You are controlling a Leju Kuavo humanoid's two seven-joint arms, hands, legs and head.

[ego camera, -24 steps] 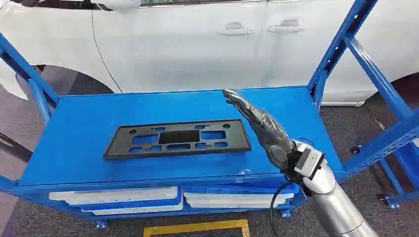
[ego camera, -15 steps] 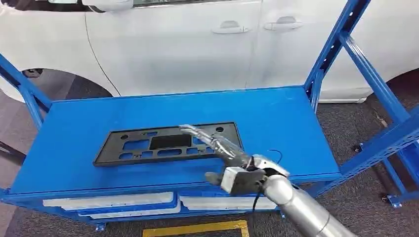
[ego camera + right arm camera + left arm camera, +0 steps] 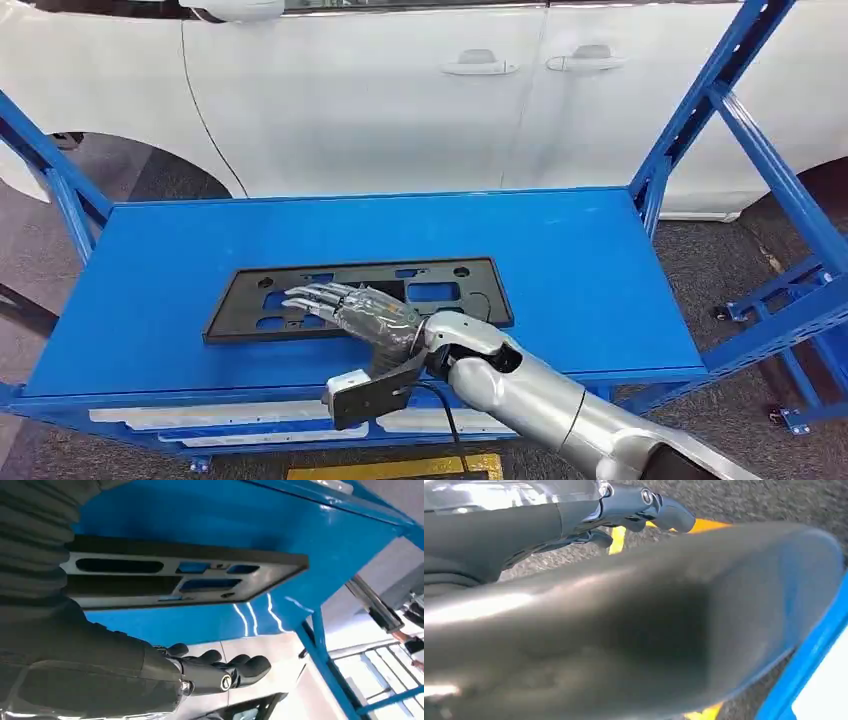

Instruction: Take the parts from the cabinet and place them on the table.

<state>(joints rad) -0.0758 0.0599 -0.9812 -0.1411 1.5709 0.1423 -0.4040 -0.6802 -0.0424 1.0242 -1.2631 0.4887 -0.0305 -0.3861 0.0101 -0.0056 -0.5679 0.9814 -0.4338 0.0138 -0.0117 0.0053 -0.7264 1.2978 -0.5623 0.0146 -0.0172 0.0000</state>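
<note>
I see the right robot hand (image 3: 362,313) over the black plate (image 3: 440,293) on the table (image 3: 590,260), fingers spread, holding nothing.

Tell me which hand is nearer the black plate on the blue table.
Right. The right hand hovers over the black plate with fingers spread. The left hand hangs low beside the table, above the floor, away from the plate.
</note>
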